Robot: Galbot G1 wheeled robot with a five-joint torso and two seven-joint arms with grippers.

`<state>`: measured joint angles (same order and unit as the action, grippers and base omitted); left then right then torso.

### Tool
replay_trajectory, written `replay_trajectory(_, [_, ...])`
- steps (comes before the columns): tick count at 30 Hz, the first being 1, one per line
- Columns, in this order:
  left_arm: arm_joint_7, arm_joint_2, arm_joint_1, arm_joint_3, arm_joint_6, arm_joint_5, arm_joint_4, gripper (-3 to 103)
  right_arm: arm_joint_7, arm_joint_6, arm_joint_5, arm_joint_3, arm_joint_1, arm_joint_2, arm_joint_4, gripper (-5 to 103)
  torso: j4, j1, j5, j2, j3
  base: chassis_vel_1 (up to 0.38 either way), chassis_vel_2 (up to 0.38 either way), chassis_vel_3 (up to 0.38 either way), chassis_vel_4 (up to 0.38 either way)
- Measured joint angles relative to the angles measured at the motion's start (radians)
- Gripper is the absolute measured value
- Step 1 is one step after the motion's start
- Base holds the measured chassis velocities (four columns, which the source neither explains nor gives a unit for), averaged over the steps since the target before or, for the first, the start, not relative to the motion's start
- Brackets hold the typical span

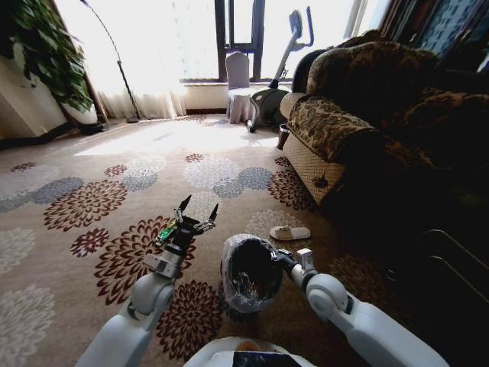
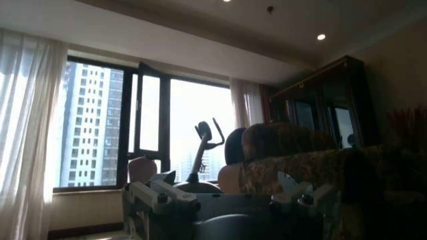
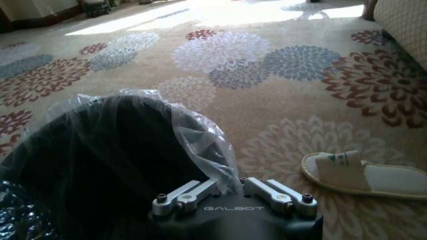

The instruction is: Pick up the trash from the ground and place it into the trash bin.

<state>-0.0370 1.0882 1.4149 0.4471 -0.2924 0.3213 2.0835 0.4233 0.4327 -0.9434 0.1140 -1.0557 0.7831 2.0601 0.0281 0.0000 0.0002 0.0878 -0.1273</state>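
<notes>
**Trash bin held at its rim, the other gripper open and empty**

Trash bin (image 1: pixel 250 275) sits on the flowered carpet (image 1: pixel 92 202) just in front of the robot in the head view, black with a pale plastic liner puffed around its mouth. The right gripper (image 1: pixel 284 258) is at the bin's right rim. The left gripper (image 1: pixel 195 214) is raised just left of the bin and above the carpet, its jaws spread apart and pointing up; a small green wrapper (image 1: pixel 164 233) shows just beside the wrist, lying on the carpet. A slipper (image 1: pixel 289 232) lies beyond the bin, near the sofa (image 1: pixel 336 130).

From the left wrist, the view looks across the room at the window (image 2: pixel 153 125) and an exercise bike (image 2: pixel 200 155); the fingertips (image 2: pixel 160 192) stand apart with nothing between them.

From the right wrist, the jaws are clenched on the liner (image 3: pixel 200 135) at the bin's edge, the slipper (image 3: pixel 363 175) well to one side.

My reading: the step in hand is between pickups. The next move calls for bringing the left gripper to the green wrapper on the carpet and closing on it.
</notes>
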Motion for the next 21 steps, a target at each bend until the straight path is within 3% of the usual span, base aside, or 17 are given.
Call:
replay_trajectory(2, [0.103,0.012,0.027,0.021,0.102,-0.077,-0.029,100,0.009,-0.002,-0.008,-0.019,0.008,0.001,0.0,0,0.0,0.0,-0.0004,0.0,0.0,0.0,0.0,0.0,0.0])
replay_trajectory(3, [0.103,0.012,0.027,0.021,0.102,-0.077,-0.029,100,0.009,-0.002,-0.008,-0.019,0.008,0.001,0.0,0,0.0,0.0,-0.0004,0.0,0.0,0.0,0.0,0.0,0.0])
replay_trajectory(6, [0.266,0.029,0.094,0.038,0.179,0.027,-0.059,100,0.006,-0.027,0.005,-0.05,-0.003,0.0,0.002,0,0.0003,0.0,-0.0003,0.0,0.0,0.0,0.0,0.0,0.0])
replay_trajectory(11, [0.311,0.049,0.158,0.082,0.224,0.035,-0.066,100,-0.001,-0.032,0.019,-0.073,-0.026,-0.003,0.008,0,0.0003,0.0,-0.0002,0.0,0.0,0.0,0.0,0.0,0.0])
replay_trajectory(13, [0.319,0.053,0.182,0.095,0.283,0.072,-0.058,100,-0.003,-0.034,0.023,-0.079,-0.031,0.0,0.008,0,0.0002,0.0,-0.0002,0.0,0.0,0.0,0.0,0.0,0.0])
replay_trajectory(21, [0.253,0.065,0.198,0.086,0.297,0.072,-0.057,100,-0.003,-0.038,0.019,-0.084,-0.035,0.004,0.016,0,0.0002,0.0,-0.0002,0.0,0.0,0.0,0.0,0.0,0.0])
